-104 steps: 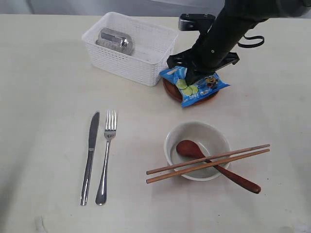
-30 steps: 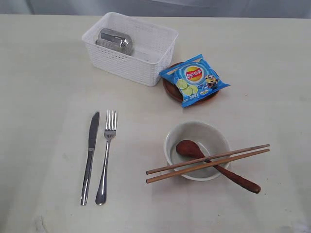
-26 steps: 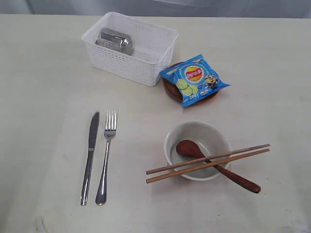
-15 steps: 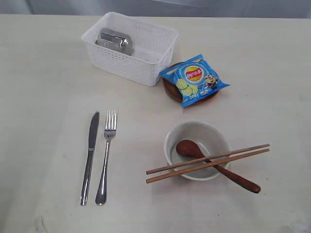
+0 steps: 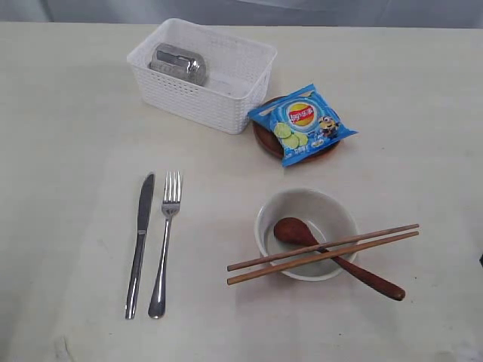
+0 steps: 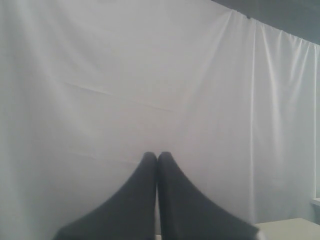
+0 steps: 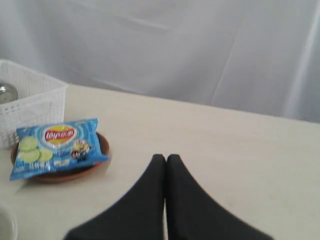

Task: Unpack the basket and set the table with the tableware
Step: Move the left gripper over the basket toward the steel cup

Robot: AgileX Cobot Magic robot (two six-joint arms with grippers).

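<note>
On the cream table [image 5: 60,113] the white basket [image 5: 202,75] stands at the back with a steel cup [image 5: 178,62] lying in it. A knife [image 5: 140,243] and fork [image 5: 165,240] lie side by side at front left. The off-white bowl [image 5: 306,233] holds a dark wooden spoon [image 5: 336,258], with chopsticks [image 5: 323,253] across its rim. A small brown plate [image 5: 266,140] beside the basket carries a blue chips packet [image 5: 302,123]. Both arms are out of the exterior view. My left gripper [image 6: 157,155] is shut and empty, facing a white curtain. My right gripper [image 7: 165,158] is shut and empty, off to the side of the plate [image 7: 60,174].
A white curtain [image 7: 200,50] hangs behind the table's far edge. The right wrist view also catches the basket's corner [image 7: 30,107] and the chips packet [image 7: 56,146] on the plate.
The right arm, which stood over the chips packet and plate 3.5 s ago, has withdrawn out of the exterior view. Nothing on the table has moved in the last second.
</note>
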